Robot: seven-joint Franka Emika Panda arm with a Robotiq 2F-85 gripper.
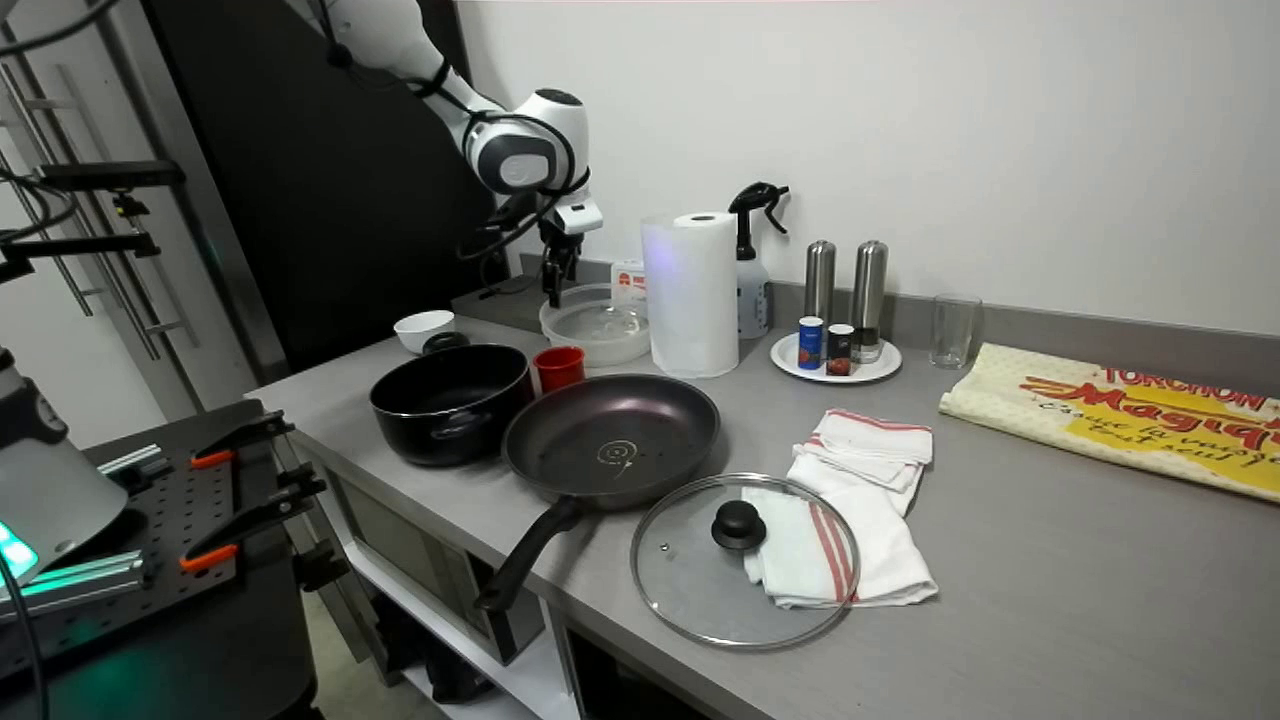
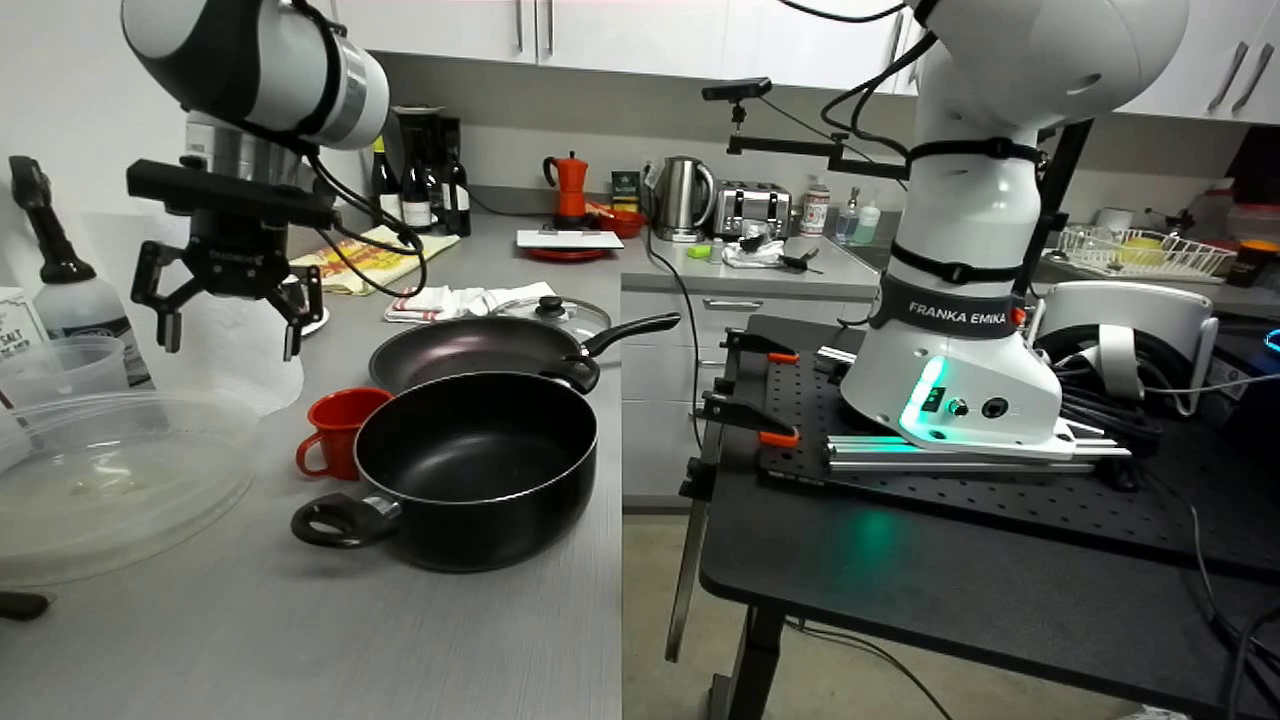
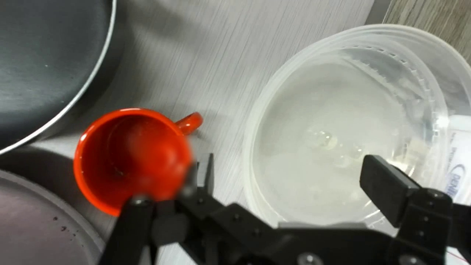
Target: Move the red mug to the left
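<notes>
The red mug (image 1: 560,369) stands upright on the grey counter, close beside the black pot and the frying pan. It also shows in an exterior view (image 2: 345,425), with its handle turned toward the clear container's side. In the wrist view the mug (image 3: 121,162) lies at the left, outside the space between the fingers, with its inside visible. My gripper (image 2: 231,340) is open and empty, raised above the counter. In the wrist view the open jaws (image 3: 289,165) sit over the clear container, and the left finger overlaps the mug's right edge. The gripper also shows in an exterior view (image 1: 556,290).
The black pot (image 1: 450,400) and frying pan (image 1: 612,445) crowd the mug. A clear plastic container (image 3: 254,147) sits under the gripper. A paper towel roll (image 1: 693,300), a small bowl (image 1: 424,330), a glass lid (image 1: 690,590) and a white towel (image 1: 880,530) are on the counter.
</notes>
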